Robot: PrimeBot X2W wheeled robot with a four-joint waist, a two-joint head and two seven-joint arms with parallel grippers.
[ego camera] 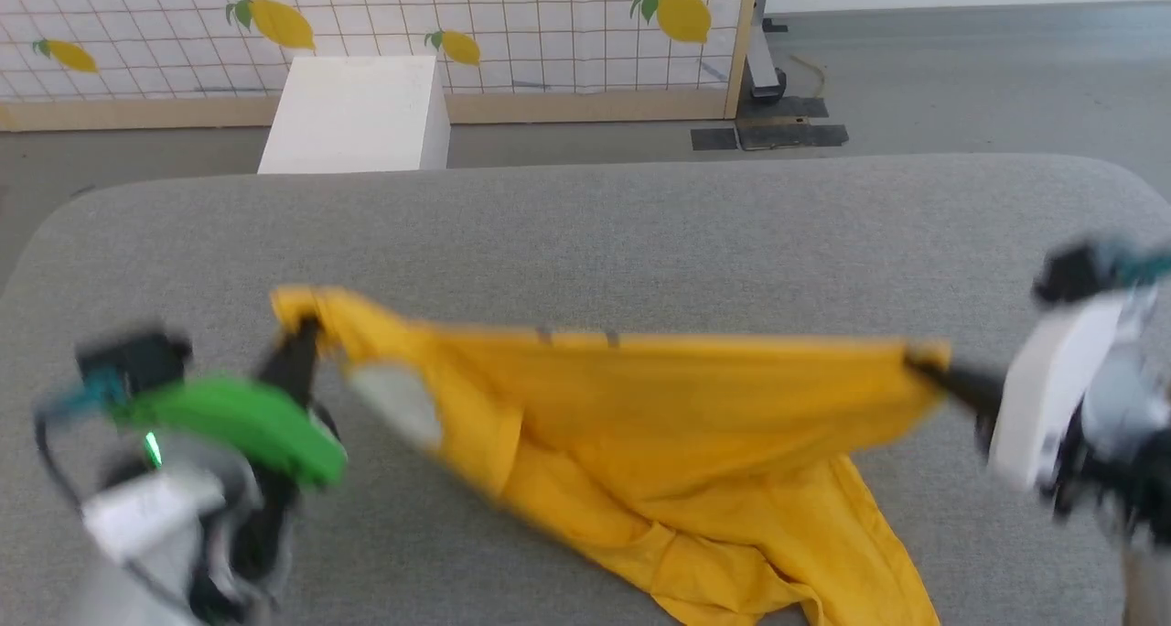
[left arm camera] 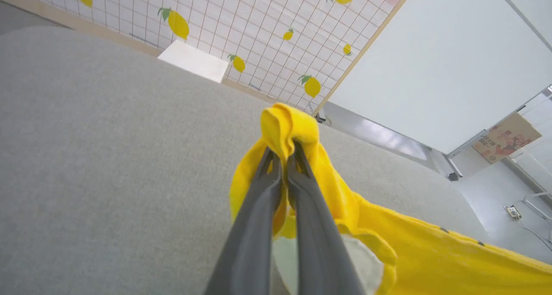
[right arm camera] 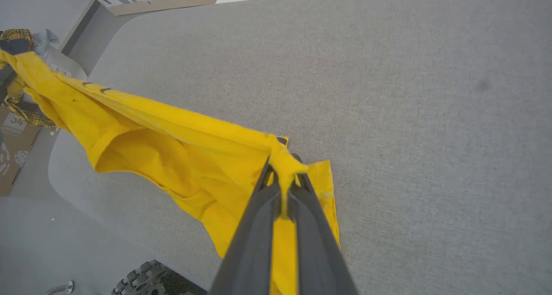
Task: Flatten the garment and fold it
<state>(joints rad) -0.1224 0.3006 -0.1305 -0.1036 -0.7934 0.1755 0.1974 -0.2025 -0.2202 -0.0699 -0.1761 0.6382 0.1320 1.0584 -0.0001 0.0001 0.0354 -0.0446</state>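
Observation:
The mustard-yellow garment (ego camera: 640, 406) hangs stretched above the grey table (ego camera: 640, 232), its top edge taut between both grippers and its lower part drooping toward the front edge. A white patch (ego camera: 398, 402) shows near its left end. My left gripper (ego camera: 306, 329) is shut on the left corner, seen up close as a yellow bunch (left arm camera: 286, 127) pinched between the dark fingers (left arm camera: 258, 208). My right gripper (ego camera: 915, 361) is shut on the right corner, where the cloth (right arm camera: 172, 148) runs off to the left from the fingers (right arm camera: 258, 226).
A white box (ego camera: 357, 113) stands on the floor beyond the table, before a lemon-printed grid panel (ego camera: 457, 22). A cardboard box (right arm camera: 13, 135) and a plaid cloth (right arm camera: 17, 36) lie off the table's far end in the right wrist view.

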